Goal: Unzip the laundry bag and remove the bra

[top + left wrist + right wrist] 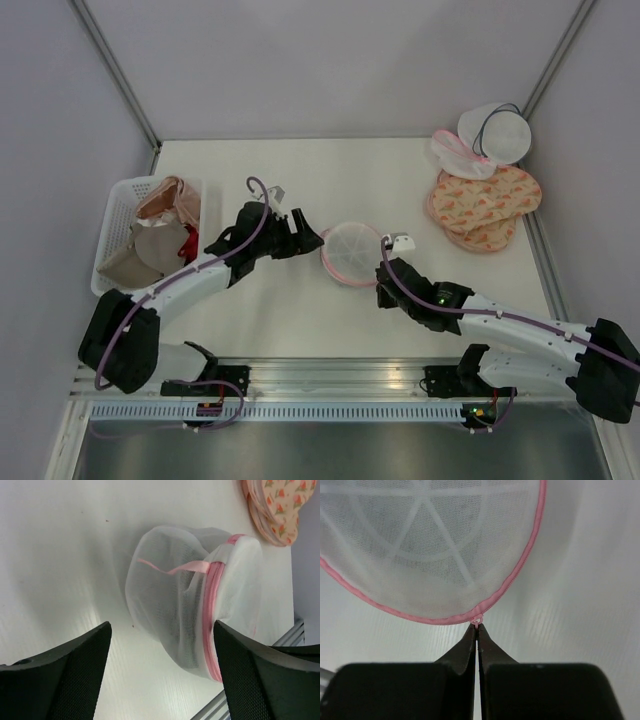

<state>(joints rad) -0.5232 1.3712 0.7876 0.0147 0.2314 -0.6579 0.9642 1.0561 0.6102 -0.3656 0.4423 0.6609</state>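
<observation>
Unzipping: the right pincer (478,626) pinches the zip pull (477,620) of the laundry bag (352,253); the left pincer (162,630) is spread beside it. Next, draw the pull round the rim.

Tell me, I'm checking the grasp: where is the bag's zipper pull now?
In the right wrist view the zipper pull sits at the near rim of the laundry bag, pinched at the tips of the shut right tool.

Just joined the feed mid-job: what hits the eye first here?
The round, pink-trimmed laundry bag lies at the centre of the table. The right gripper is shut on the zipper pull, while the left gripper gapes open beside the bag. A basket of garments sits far left, peach patterned bags far right.
</observation>
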